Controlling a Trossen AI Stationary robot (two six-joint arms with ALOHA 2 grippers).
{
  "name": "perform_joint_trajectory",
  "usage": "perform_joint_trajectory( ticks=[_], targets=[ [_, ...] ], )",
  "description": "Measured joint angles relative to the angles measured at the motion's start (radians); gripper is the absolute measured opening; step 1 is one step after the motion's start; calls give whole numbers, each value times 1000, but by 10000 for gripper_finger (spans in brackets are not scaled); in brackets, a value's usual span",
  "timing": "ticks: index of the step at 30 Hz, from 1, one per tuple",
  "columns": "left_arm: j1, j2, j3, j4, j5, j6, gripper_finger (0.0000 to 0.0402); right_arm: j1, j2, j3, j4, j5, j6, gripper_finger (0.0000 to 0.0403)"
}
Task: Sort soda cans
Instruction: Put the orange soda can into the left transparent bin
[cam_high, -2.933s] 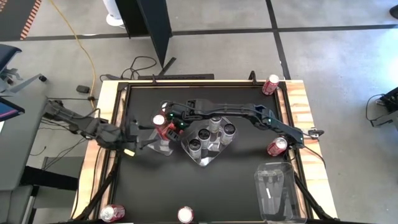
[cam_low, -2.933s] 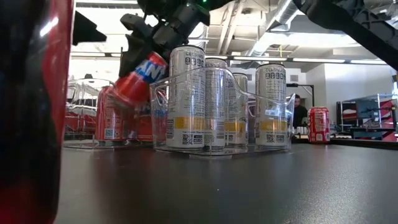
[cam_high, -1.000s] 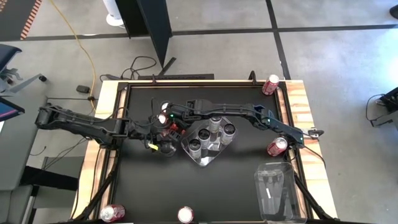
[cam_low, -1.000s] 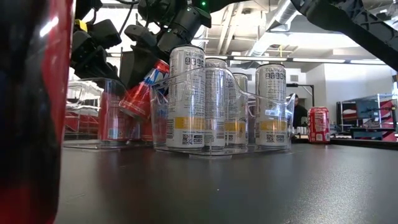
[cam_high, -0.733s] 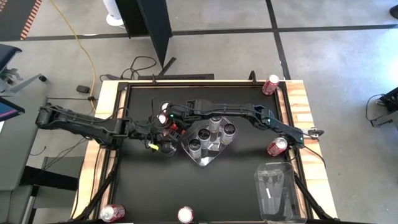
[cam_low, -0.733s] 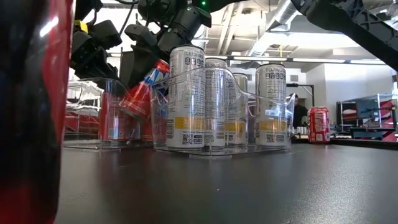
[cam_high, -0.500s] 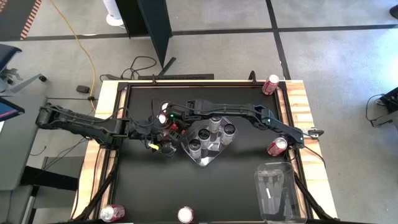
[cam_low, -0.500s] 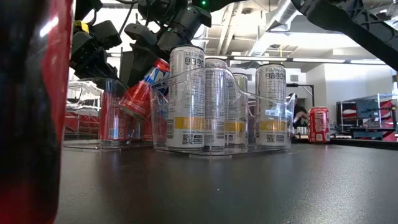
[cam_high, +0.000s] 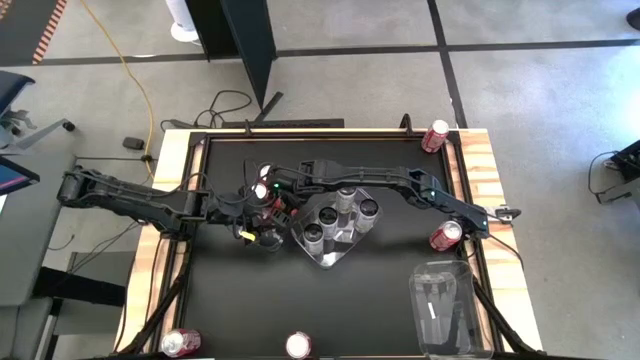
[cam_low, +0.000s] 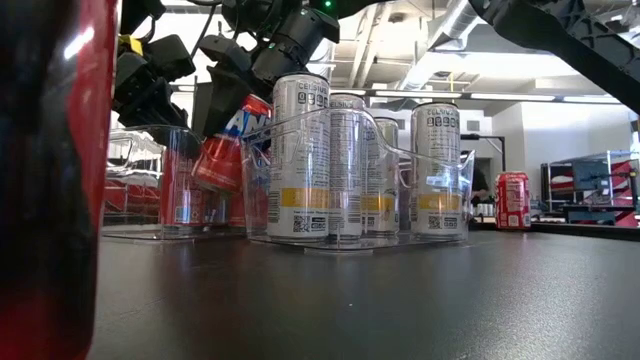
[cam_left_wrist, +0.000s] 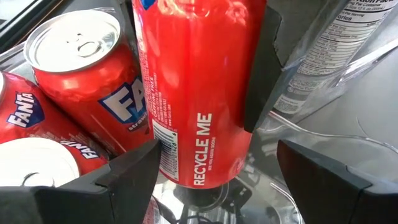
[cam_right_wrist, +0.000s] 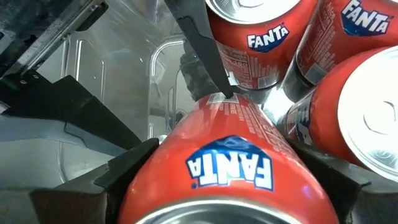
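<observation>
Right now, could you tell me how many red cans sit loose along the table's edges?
4 red cans: far right corner, right edge, near left corner, near edge. None seems hidden.

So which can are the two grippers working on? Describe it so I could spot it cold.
Start at the clear tray of silver cans in the middle of the table. Just to its left sits a second clear tray of red cans. The one you want is the red can leaning tilted there between both grippers, while its neighbours stand upright.
</observation>
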Motion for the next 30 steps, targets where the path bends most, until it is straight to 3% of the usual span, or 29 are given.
perform_joint_trajectory(
  ticks=[30],
  targets=[
    [0,0,-10,78,-43,3,318,10,0,0,-15,-5,-11,353]
  ],
)
